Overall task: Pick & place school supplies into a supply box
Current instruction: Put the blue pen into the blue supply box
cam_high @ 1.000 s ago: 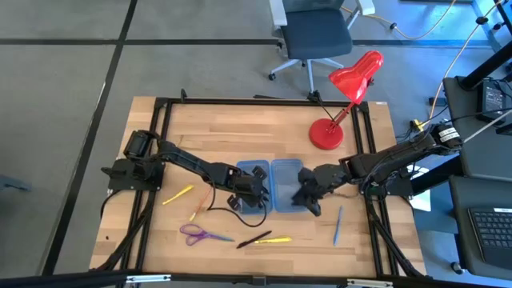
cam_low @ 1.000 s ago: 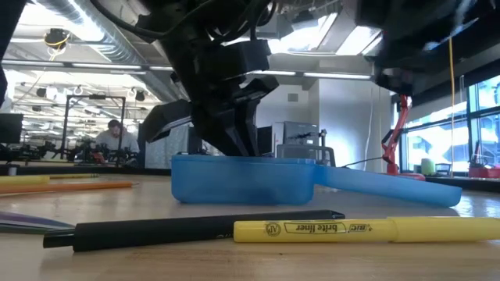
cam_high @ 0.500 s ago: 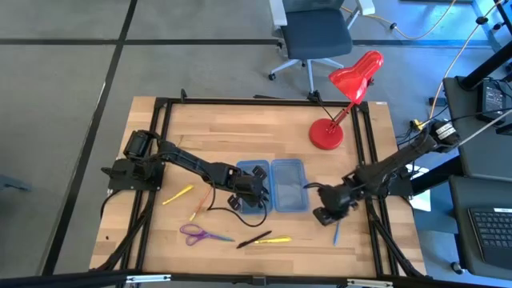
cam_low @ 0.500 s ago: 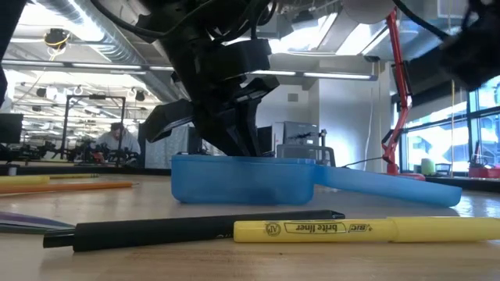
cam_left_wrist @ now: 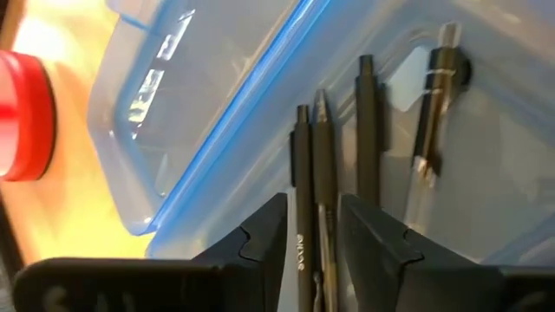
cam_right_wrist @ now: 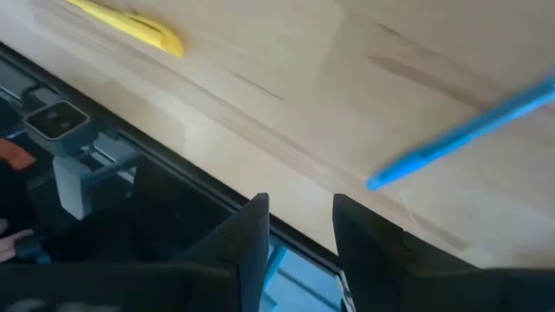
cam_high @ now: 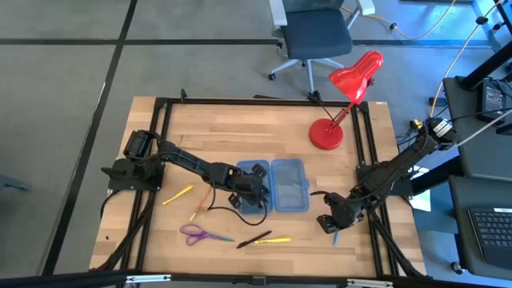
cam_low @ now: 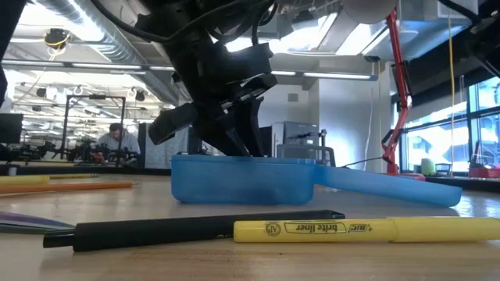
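Two arms worked over the wooden worktop [cam_high: 208, 128] in the high view. The left gripper [cam_high: 254, 190] hung over the left half of the open blue supply box [cam_high: 289, 186], which lay at the worktop's middle. The right gripper [cam_high: 330, 222] sat lower right of the box, just beside a blue pen [cam_high: 336, 233]. Purple scissors [cam_high: 198, 234], a black pen [cam_high: 254, 239], a yellow highlighter [cam_high: 274, 239], a yellow pen [cam_high: 178, 194] and an orange pencil [cam_high: 200, 205] lay loose in front of and to the left of the box. A red lamp [cam_high: 336, 108] stood at the back.

In the low view, the left gripper [cam_low: 238, 133] reached down into the box [cam_low: 250, 183]; the black pen [cam_low: 187, 230] and highlighter [cam_low: 367, 229] lay in front.

In the left wrist view, the fingers [cam_left_wrist: 260, 247] stood a little apart, with a dark pen [cam_left_wrist: 323, 199] lying in the gap between them, among other dark pens [cam_left_wrist: 366, 130] on the box floor [cam_left_wrist: 520, 173]; the fingers did not press it.

In the right wrist view, the fingers [cam_right_wrist: 247, 238] stood apart and held nothing, with the blue pen [cam_right_wrist: 468, 134] lying on the wood ahead and to one side of them.
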Action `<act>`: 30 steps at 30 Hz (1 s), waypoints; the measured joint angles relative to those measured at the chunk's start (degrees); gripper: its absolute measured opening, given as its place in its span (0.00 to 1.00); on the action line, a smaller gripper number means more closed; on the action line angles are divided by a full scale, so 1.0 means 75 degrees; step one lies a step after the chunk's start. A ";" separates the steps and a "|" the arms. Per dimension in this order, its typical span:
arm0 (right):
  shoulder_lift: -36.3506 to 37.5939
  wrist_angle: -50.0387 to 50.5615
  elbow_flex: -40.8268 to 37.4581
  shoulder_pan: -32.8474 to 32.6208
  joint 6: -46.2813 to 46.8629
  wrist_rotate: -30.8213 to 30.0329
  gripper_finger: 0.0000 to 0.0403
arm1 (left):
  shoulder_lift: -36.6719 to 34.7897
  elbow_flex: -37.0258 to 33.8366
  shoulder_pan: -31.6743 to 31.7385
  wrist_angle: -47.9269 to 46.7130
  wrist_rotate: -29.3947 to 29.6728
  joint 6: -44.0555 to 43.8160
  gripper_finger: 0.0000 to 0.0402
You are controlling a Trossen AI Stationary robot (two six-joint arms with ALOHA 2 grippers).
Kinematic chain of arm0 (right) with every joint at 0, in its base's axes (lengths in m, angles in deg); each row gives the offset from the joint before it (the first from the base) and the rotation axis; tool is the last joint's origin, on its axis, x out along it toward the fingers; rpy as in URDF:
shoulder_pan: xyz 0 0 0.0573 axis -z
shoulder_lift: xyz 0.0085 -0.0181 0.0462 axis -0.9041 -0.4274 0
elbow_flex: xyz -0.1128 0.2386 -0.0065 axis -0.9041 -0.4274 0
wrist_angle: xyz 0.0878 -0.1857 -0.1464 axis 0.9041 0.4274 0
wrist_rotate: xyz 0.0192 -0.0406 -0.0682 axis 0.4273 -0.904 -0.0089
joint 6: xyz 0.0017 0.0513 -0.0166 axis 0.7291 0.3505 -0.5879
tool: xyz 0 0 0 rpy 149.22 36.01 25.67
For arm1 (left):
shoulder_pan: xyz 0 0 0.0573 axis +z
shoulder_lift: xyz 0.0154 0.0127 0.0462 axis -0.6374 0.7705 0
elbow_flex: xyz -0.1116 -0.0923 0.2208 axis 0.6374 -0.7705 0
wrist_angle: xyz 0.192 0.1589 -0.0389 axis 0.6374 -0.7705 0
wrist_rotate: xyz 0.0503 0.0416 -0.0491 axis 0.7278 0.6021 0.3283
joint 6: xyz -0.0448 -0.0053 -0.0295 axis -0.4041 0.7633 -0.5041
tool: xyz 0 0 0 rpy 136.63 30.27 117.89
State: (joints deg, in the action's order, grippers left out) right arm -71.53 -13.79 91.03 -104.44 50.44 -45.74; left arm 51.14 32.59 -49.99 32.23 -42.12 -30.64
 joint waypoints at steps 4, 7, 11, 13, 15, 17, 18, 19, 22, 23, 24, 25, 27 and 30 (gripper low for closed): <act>0.0000 -0.0390 0.0000 -0.0213 0.0002 -0.0606 0.33 | 0.0000 0.0000 0.0000 -0.0002 0.0171 0.0079 0.27; 0.0000 -0.0619 0.0000 -0.0316 0.0370 -0.0733 0.33 | -0.0003 0.0000 0.0000 -0.0003 0.0179 0.0076 0.26; -0.0072 -0.0494 0.0000 -0.0446 0.1321 -0.0672 0.33 | -0.0003 0.0000 0.0000 -0.0003 0.0176 0.0073 0.26; -0.0213 -0.0482 0.0000 -0.0527 0.1656 -0.0541 0.33 | -0.0003 0.0000 0.0000 -0.0003 0.0176 0.0071 0.26; -0.0408 -0.0495 0.0000 -0.0607 0.2123 -0.0434 0.33 | -0.0003 0.0000 0.0000 -0.0006 0.0176 0.0070 0.26; -0.0624 -0.0522 0.0000 -0.0698 0.2576 -0.0323 0.33 | -0.0003 0.0000 0.0000 -0.0006 0.0174 0.0068 0.26; -0.0744 -0.0623 0.0000 -0.0742 0.2659 -0.0218 0.33 | -0.0003 0.0000 0.0000 -0.0006 0.0176 0.0065 0.27; -0.0862 -0.0759 0.0000 -0.0789 0.2667 -0.0051 0.33 | -0.0003 0.0000 0.0000 -0.0006 0.0173 0.0062 0.27; -0.1191 -0.1111 0.0000 -0.0931 0.2651 0.0416 0.33 | -0.0003 0.0000 0.0000 -0.0006 0.0173 0.0059 0.26; -0.1296 -0.1201 0.0000 -0.0971 0.2686 0.0462 0.33 | -0.0003 0.0000 0.0000 -0.0006 0.0171 0.0056 0.26; -0.1379 -0.1274 0.0000 -0.1018 0.2747 0.0463 0.33 | -0.0003 0.0000 0.0000 -0.0006 0.0173 0.0056 0.26; -0.1459 -0.1323 0.0000 -0.1054 0.2855 0.0457 0.33 | -0.0003 0.0000 0.0000 -0.0007 0.0170 0.0056 0.26; -0.1639 -0.1230 0.0003 -0.1113 0.3196 0.0459 0.33 | -0.0003 0.0000 0.0000 -0.0006 0.0170 0.0053 0.26; -0.1904 -0.1030 0.0000 -0.1137 0.3526 0.0460 0.33 | -0.0003 0.0000 0.0000 -0.0009 0.0168 0.0053 0.26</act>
State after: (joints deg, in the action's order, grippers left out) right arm -85.81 -21.51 91.03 -112.97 76.89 -42.29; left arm 51.11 32.59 -49.99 32.17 -40.86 -30.25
